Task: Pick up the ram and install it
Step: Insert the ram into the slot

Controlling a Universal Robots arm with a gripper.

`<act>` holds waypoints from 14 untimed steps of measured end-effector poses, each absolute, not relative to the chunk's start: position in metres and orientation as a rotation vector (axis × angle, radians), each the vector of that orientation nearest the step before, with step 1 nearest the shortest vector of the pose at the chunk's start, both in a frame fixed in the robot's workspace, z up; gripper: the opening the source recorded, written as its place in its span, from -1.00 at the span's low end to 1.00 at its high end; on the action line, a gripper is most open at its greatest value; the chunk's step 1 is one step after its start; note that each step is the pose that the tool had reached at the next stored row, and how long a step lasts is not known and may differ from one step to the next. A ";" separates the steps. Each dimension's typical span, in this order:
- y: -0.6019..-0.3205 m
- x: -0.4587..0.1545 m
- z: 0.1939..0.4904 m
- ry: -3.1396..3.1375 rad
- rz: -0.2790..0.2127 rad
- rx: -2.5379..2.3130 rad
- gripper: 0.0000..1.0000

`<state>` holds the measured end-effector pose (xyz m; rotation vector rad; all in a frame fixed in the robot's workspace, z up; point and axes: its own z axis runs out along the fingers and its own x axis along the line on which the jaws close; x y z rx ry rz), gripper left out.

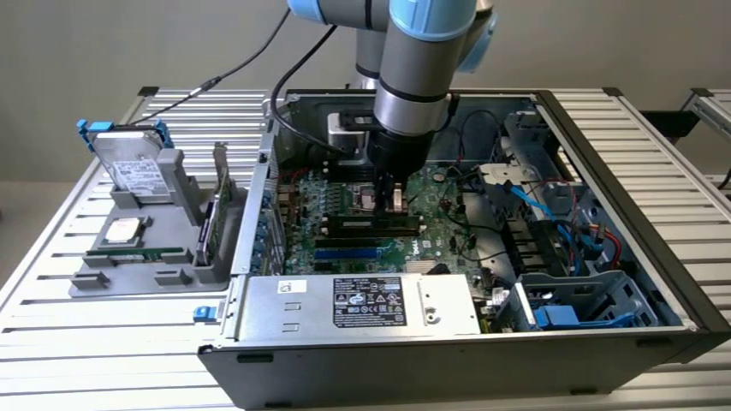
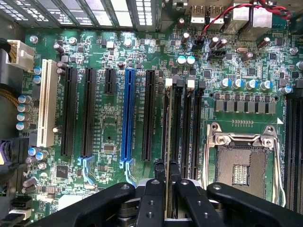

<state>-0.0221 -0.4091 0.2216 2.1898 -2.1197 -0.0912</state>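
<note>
Black tool [image 2: 166,166]; green ram [image 2: 166,201]; green motherboard [image 2: 109,128]; blue slot [image 2: 127,113].

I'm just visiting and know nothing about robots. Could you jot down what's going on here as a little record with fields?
Setting: open computer case on a slatted metal table
Arm: reaches down into the case, over the motherboard
Gripper: gripper shut on the ram, seen edge-on in its grip
Position: over the black memory slots, beside the processor socket
Ram seated: cannot tell
Elsewhere: hard drive standing in a grey holder at the exterior view's left
</note>
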 end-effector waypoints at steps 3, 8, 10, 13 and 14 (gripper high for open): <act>-0.409 -0.022 0.222 -2.120 -0.091 2.190 -0.73; -0.409 -0.022 0.221 -2.119 -0.089 2.189 -0.73; -0.409 -0.022 0.221 -2.118 -0.087 2.188 -0.73; -0.408 -0.022 0.220 -2.116 -0.082 2.185 -0.73; -0.408 -0.022 0.220 -2.115 -0.080 2.184 -0.73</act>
